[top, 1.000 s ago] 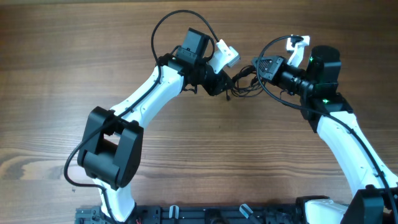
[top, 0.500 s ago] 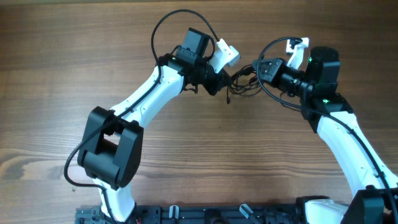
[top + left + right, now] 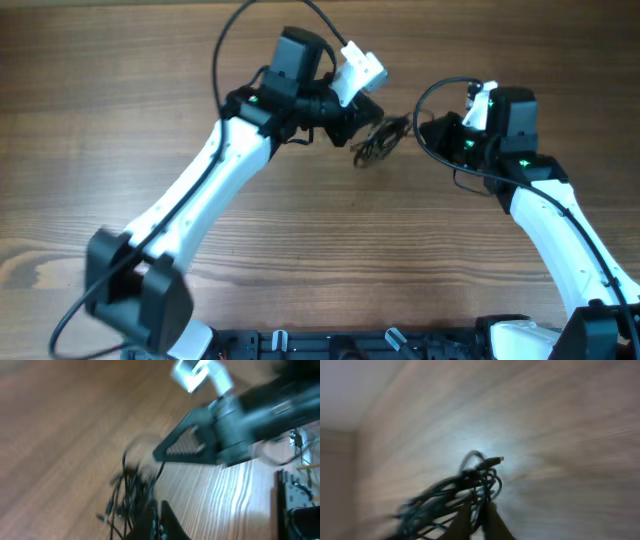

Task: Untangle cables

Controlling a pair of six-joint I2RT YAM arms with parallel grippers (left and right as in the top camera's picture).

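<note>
The cables are gripped as a small tangle by the closed left gripper, mid-table. The right gripper is placed just beside; it is nearly shut, but whether it is starting to open cannot be told. Bare table is seen around.

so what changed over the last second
The left hand closed on the cables while its arm swung out to the left. The right hand backed off slightly; it is nearly shut, but whether it is starting to open cannot be told. The cables are now held higher above the table.
</note>
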